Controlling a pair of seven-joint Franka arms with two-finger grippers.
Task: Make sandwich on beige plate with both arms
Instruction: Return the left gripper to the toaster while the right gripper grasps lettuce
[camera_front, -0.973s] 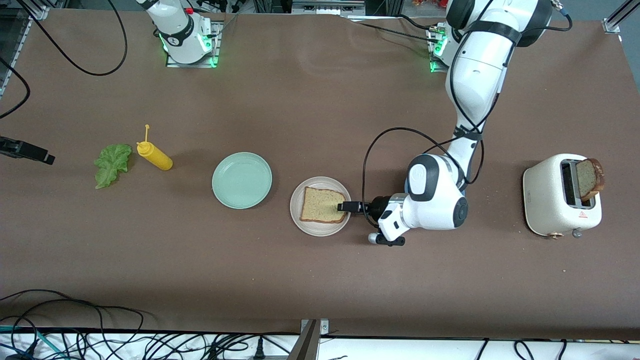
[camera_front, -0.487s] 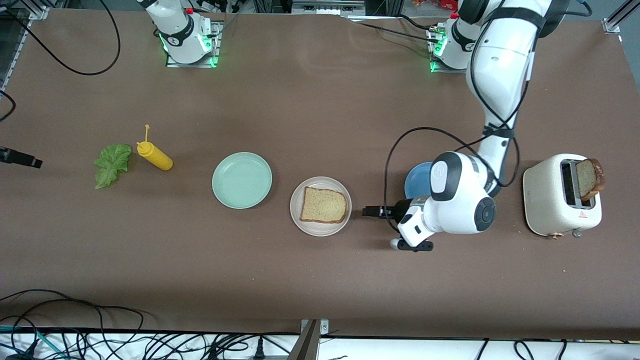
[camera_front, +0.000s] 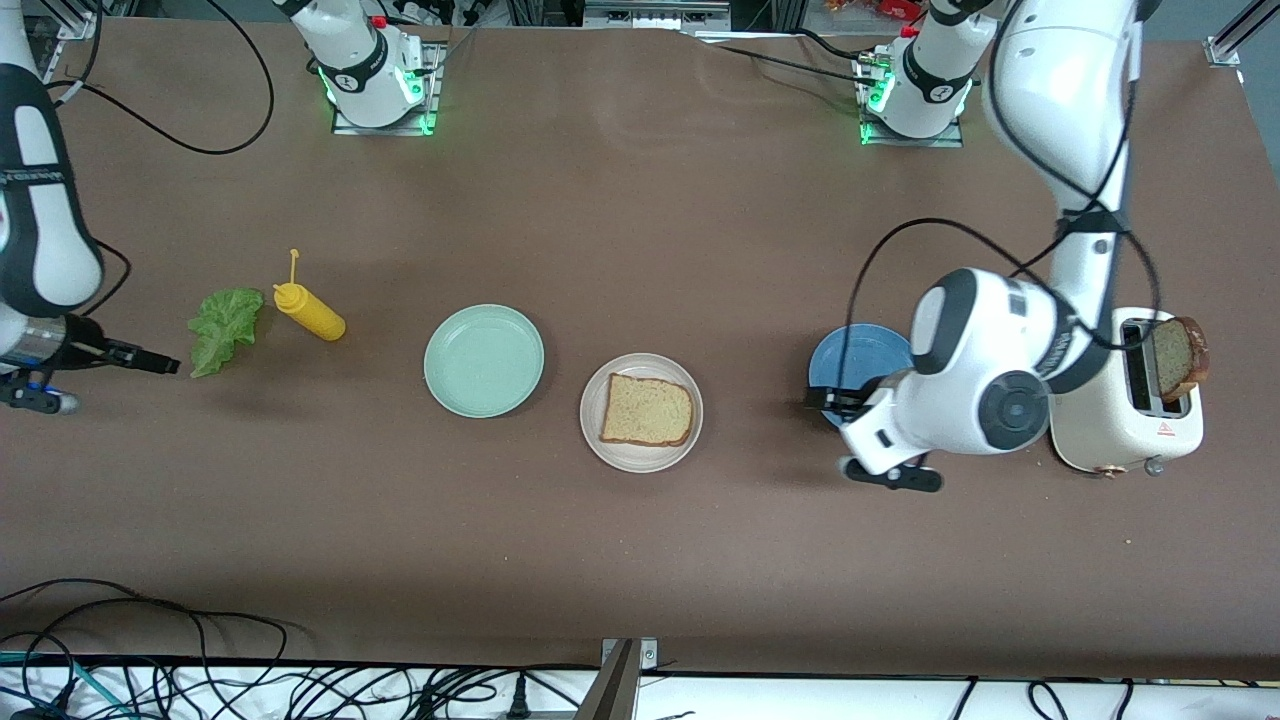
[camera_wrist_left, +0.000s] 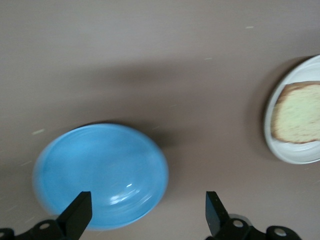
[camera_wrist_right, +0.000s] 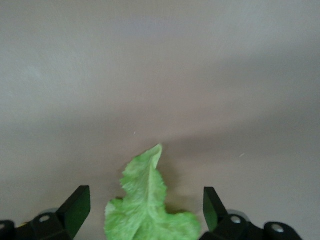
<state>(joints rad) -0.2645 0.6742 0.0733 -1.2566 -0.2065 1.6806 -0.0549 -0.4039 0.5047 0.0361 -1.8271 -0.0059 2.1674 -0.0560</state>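
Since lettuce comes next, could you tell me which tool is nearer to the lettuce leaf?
Right. The right tool is open just beside the lettuce leaf; the left tool is open over the blue plate.

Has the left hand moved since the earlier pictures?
Yes. The left hand, open and empty, has drawn back from the bread on the beige plate toward the toaster, now over the blue plate.

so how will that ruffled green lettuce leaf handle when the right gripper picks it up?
The ruffled green lettuce leaf looks thin, lying flat on the brown table, so it is probably light and floppy. Its crinkled edges may tear or slip from the open right gripper.
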